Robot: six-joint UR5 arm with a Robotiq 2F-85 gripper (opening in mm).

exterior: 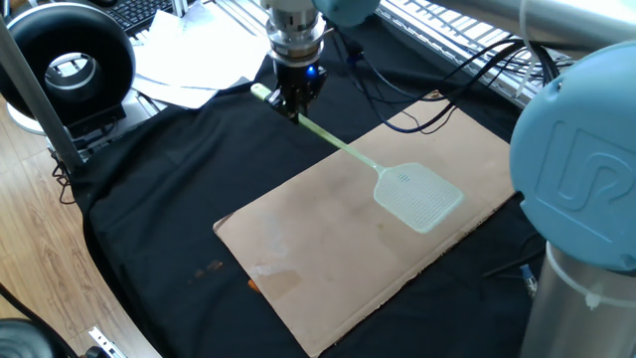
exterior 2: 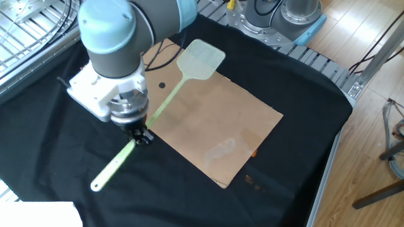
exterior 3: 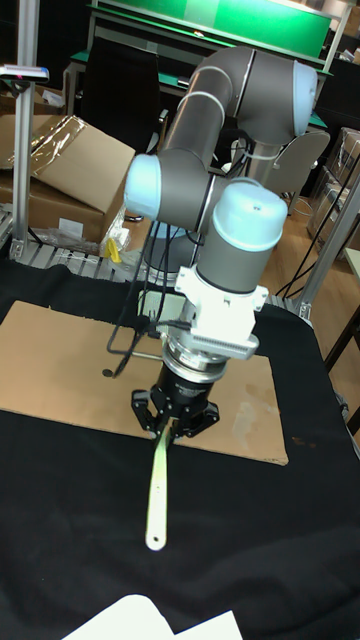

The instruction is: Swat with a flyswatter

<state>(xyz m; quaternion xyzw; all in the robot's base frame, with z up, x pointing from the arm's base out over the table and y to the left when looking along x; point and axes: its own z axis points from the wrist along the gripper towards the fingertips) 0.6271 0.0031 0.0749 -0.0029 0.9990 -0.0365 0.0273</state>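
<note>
The pale green flyswatter is held by its thin handle, with its square mesh head over the far part of the brown cardboard sheet. My gripper is shut on the handle near its free end, beside the cardboard's edge over the black cloth. In the other fixed view my gripper grips the handle while the handle's end sticks out toward the lower left. From the tall fixed view, the arm and cables partly hide the head, and only the handle shows below my gripper.
A black cloth covers the table under the cardboard. A black round device and loose white papers lie at the back left. Cables trail across the cardboard's far corner. The arm's blue-grey base fills the right side.
</note>
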